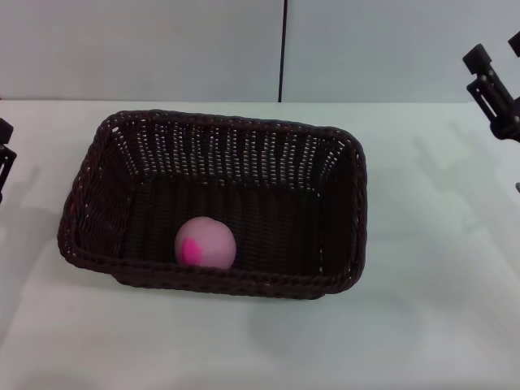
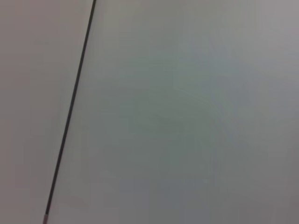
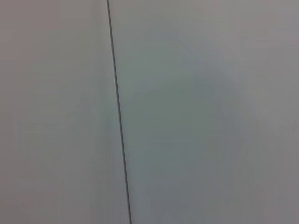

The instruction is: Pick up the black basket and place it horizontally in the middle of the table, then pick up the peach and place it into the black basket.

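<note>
The black basket (image 1: 97, 171) lies lengthwise across the middle of the white table (image 1: 422, 325) in the head view. The pink peach (image 1: 205, 243) rests inside it on the basket floor, near the front wall, left of centre. My left gripper (image 1: 4, 158) shows only as a dark piece at the far left edge, apart from the basket. My right gripper (image 1: 494, 89) is raised at the far right edge, well clear of the basket. Both wrist views show only a plain grey wall with a thin dark seam (image 2: 70, 116).
A grey wall with a vertical dark seam (image 1: 283, 49) stands behind the table's far edge. Bare white tabletop lies in front of the basket and to its right.
</note>
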`<state>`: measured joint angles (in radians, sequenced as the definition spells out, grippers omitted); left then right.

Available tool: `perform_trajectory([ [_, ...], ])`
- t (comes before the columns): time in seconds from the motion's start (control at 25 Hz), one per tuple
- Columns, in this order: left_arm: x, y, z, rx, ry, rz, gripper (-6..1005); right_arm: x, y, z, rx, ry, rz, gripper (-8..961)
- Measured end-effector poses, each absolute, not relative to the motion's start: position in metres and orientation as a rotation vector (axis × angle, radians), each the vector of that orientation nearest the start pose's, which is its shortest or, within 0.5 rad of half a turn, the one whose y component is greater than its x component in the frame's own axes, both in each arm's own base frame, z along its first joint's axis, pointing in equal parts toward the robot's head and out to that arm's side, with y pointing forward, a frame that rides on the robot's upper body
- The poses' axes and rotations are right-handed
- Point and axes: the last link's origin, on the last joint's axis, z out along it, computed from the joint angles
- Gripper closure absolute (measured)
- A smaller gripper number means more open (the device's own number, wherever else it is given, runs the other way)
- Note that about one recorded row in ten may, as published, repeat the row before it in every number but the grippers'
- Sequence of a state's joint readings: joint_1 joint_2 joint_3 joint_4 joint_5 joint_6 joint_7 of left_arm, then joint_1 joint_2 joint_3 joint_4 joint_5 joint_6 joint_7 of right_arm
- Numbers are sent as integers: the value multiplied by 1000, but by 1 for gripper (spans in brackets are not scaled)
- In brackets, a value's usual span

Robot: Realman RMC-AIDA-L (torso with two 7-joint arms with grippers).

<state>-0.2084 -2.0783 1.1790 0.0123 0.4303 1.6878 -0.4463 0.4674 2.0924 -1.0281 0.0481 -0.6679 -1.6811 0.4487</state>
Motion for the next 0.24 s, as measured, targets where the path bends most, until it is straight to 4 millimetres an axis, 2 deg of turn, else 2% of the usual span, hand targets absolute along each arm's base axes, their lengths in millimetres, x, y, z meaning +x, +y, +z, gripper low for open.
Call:
perform_trajectory([
  [0.24, -352, 221, 18, -1559, -504, -999, 302, 283, 292, -7, -1752, 376, 1193, 240],
])
